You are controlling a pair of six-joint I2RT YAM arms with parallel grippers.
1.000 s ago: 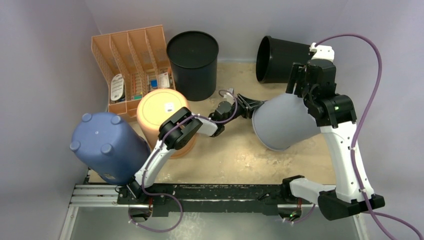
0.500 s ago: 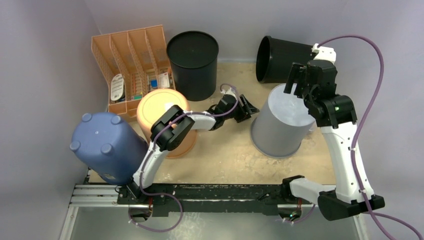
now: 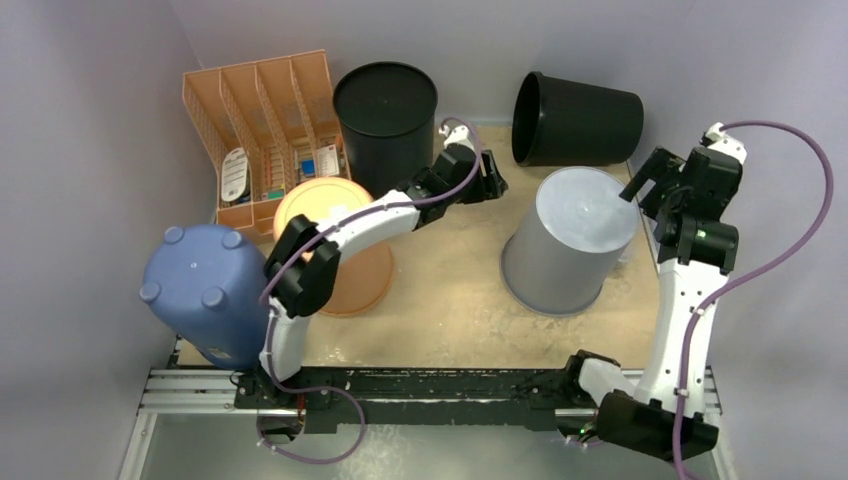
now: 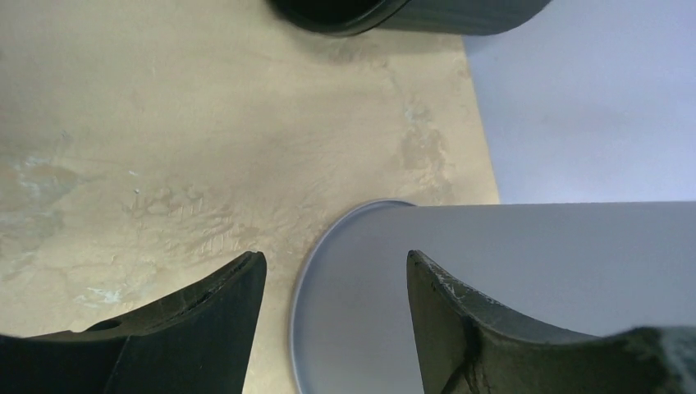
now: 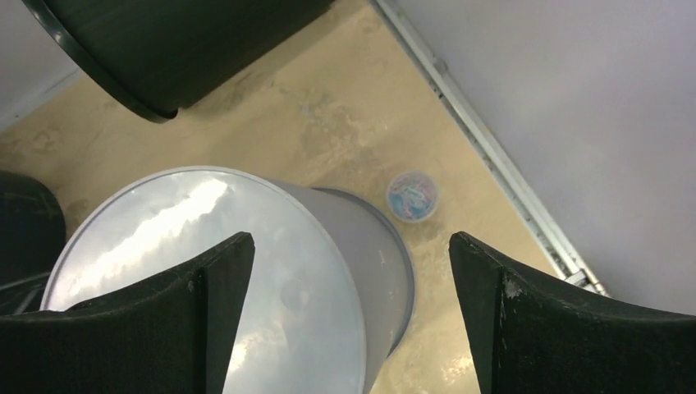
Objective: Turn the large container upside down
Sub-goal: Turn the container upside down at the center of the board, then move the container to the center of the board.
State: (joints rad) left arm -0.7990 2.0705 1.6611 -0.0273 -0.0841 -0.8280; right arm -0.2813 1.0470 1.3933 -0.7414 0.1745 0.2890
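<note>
The large grey container (image 3: pixel 565 240) stands bottom-up on the table, its flat base facing up and its wider rim on the tan surface. My left gripper (image 3: pixel 492 182) is open and empty, hovering to the left of it near the upright black bin. In the left wrist view the grey container (image 4: pixel 492 287) lies ahead of the open left gripper (image 4: pixel 335 261), apart from it. My right gripper (image 3: pixel 643 180) is open and empty, above the container's right edge. In the right wrist view the grey base (image 5: pixel 205 246) shows below the open right gripper (image 5: pixel 351 242).
An upright black bin (image 3: pixel 385 125) and a black bin on its side (image 3: pixel 575 118) stand at the back. An orange container (image 3: pixel 330 240), a blue container (image 3: pixel 210 290) and an orange file rack (image 3: pixel 265 125) are on the left. A small round tub (image 5: pixel 413 195) sits right of the grey container.
The grey container went from tilted between both grippers to standing bottom-up. Both grippers let go; the left rose and drew back a little, the right swung away to the right.
</note>
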